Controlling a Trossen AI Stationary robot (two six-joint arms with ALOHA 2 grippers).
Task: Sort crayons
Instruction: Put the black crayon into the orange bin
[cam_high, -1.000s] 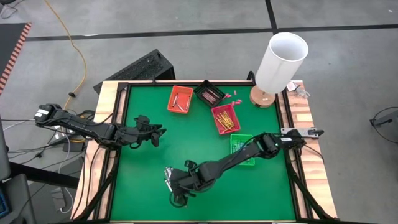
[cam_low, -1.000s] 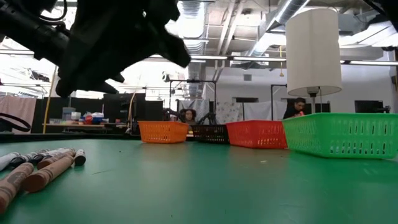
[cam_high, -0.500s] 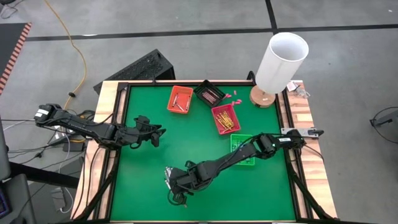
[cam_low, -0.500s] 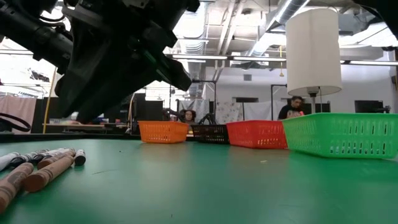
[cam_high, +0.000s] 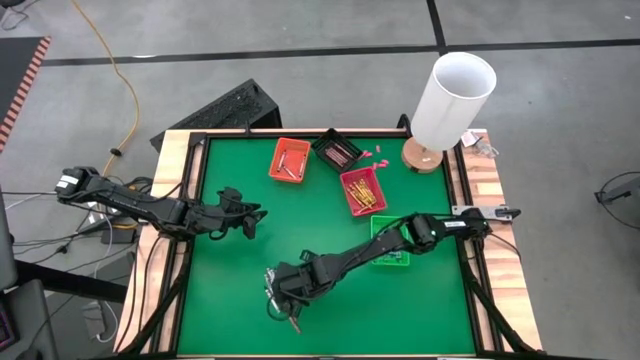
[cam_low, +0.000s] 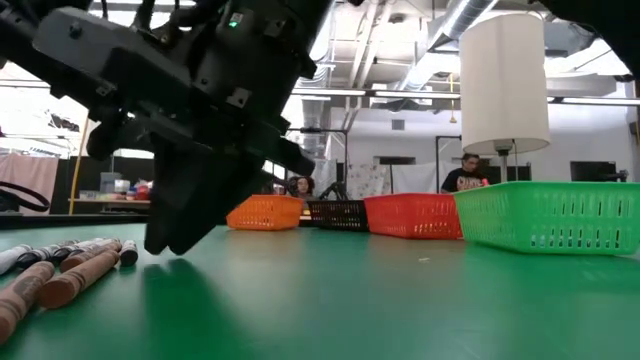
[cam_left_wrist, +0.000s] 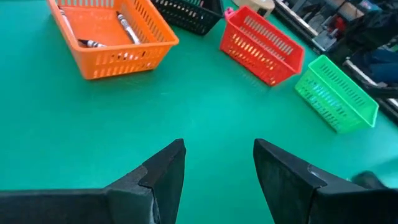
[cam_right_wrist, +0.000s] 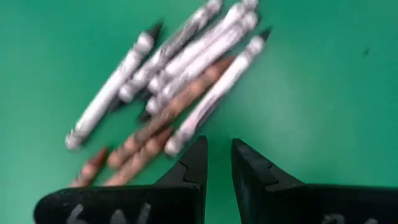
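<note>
Green table in a workshop; right gripper slightly parted near crayons; left gripper open.

A green table framed by a wooden rim is seen from above. Toward twelve o'clock, an orange tray, a black tray and a red tray are set close together. A green tray is placed toward three o'clock. A white lamp is stood at about one o'clock. Loose crayons are piled toward six o'clock.
</note>
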